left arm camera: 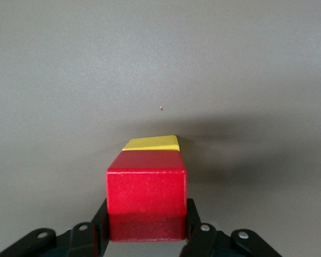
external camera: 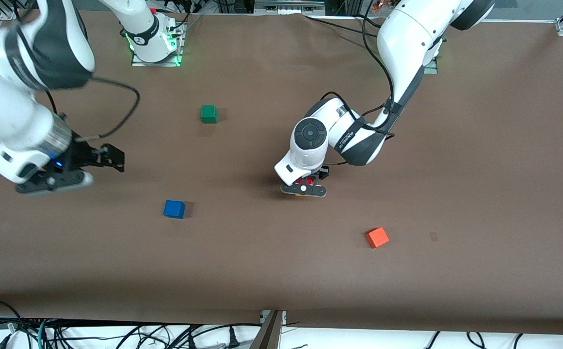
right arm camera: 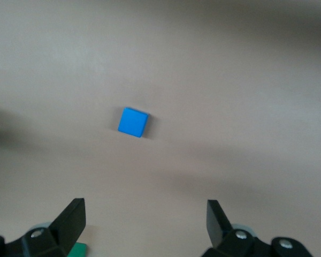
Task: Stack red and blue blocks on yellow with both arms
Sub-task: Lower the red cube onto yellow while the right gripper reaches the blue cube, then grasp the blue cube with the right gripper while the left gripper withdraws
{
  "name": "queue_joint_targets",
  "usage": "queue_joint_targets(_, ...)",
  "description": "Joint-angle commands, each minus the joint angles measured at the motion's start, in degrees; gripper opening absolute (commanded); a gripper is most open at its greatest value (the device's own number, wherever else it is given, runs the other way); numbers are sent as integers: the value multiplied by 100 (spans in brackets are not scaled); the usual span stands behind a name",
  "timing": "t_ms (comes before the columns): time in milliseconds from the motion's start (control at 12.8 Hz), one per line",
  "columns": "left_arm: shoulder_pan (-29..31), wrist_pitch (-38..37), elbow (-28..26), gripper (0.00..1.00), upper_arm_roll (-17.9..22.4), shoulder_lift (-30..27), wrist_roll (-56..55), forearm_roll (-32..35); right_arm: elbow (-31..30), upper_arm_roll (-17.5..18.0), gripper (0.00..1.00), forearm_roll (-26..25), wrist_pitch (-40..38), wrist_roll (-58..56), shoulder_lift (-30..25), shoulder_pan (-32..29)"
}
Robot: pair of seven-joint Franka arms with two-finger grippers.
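Observation:
My left gripper (external camera: 304,186) is shut on the red cube (left arm camera: 146,193), near the middle of the table. The yellow cube (left arm camera: 151,143) lies right under the red cube, with only a strip of its side showing. I cannot tell if the two touch. In the front view the wrist hides most of both cubes. The blue cube (external camera: 174,209) lies on the table toward the right arm's end and also shows in the right wrist view (right arm camera: 133,122). My right gripper (external camera: 115,159) is open and empty, up in the air beside the blue cube; its jaws stand wide apart in the right wrist view (right arm camera: 144,219).
A green cube (external camera: 208,114) lies farther from the front camera than the blue cube; its corner shows in the right wrist view (right arm camera: 77,249). An orange-red cube (external camera: 377,237) lies nearer the front camera, toward the left arm's end. The brown table (external camera: 480,169) ends at a front edge with cables below.

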Motion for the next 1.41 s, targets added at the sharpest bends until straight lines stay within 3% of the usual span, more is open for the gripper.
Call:
queue_joint_targets(0, -83, -31, 179, 0, 38, 96, -94, 156, 125, 24, 100, -39, 22, -125, 292, 34)
queue_joint_targets(78, -84, -31, 179, 4, 38, 105, -146, 156, 125, 24, 100, -30, 57, -90, 336, 34)
queue_joint_targets(157, -84, -31, 179, 19, 38, 113, -190, 156, 116, 24, 100, -21, 179, -72, 449, 25)
queue_joint_targets(235, -75, -31, 179, 84, 38, 122, -173, 156, 108, 24, 100, -12, 285, -63, 598, 25)
queue_joint_targets(314, -75, -31, 197, 100, 38, 122, -199, 147, 38, 24, 100, 5, 486, -72, 765, 25)
queue_joint_targets(627, 205, -310, 766, 100, 29, 26, -182, 77, -1279, 24, 99, 258, 2487, 442, 967, 33)
queue_joint_targets(863, 645, -838, 1356, 100, 20, -237, -156, 85, -1299, 33, 99, 321, 3140, 1288, 1573, 113)
queue_joint_targets(1333, 1804, -1839, 1383, 100, -50, -1414, -42, 85, -1088, 33, 99, 339, 3678, 1967, 1970, 245)
